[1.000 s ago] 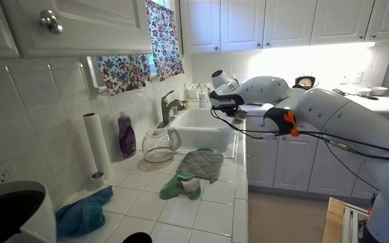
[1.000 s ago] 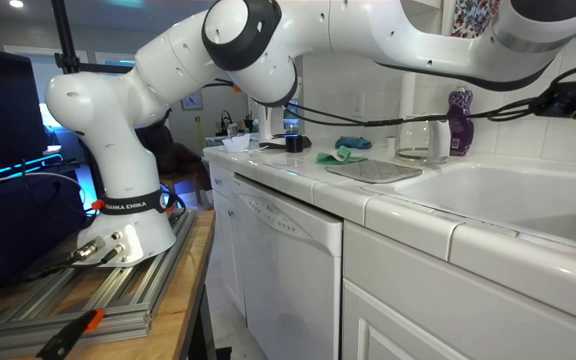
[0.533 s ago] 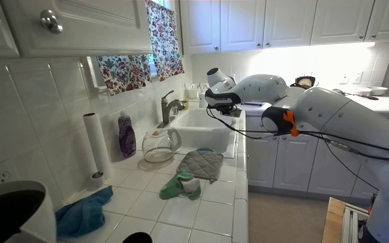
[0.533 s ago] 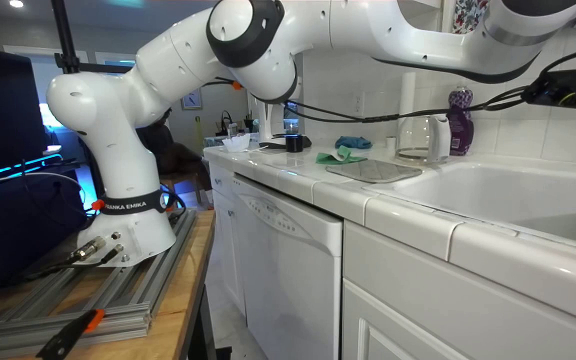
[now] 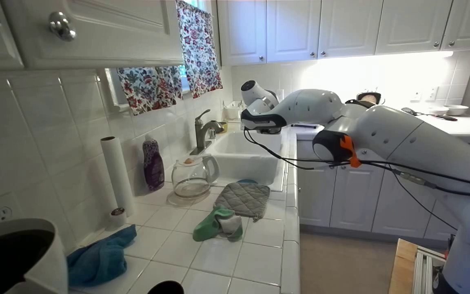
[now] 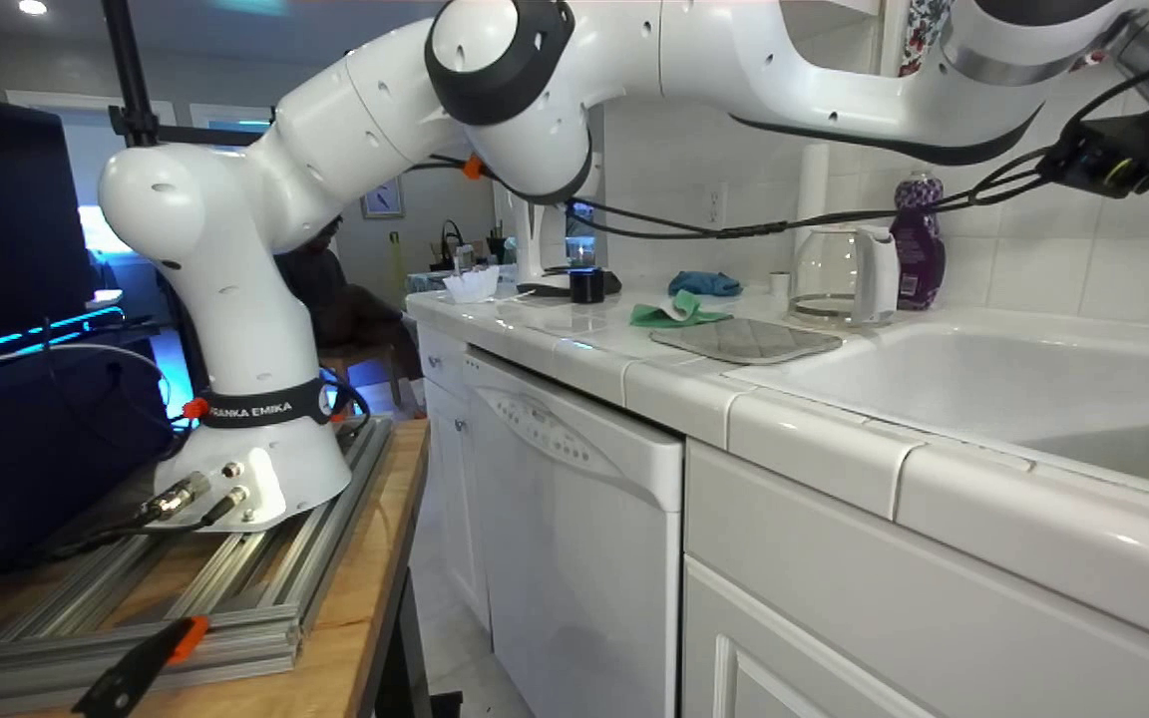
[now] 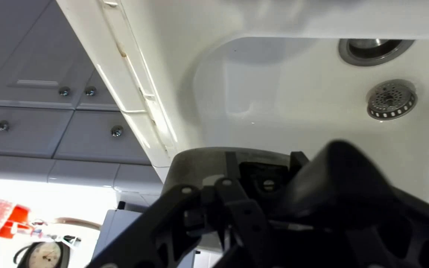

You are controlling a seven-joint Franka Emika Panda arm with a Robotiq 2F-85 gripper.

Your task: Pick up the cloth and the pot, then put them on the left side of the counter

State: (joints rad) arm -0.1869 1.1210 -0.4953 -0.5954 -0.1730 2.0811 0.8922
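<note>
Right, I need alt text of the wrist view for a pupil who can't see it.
A black gripper holds the grey pot, partly hidden, above a white sink. In the basin a metal strainer lies beside the drain; cabinet fronts with round knobs show at upper left.

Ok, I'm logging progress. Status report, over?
Fingers gripping pot over sink. Cloth lying on counter. Glass carafe by sink, possibly in the way.

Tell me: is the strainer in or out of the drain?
Out: in the wrist view the strainer lies beside the drain, with white sink between them.
</note>
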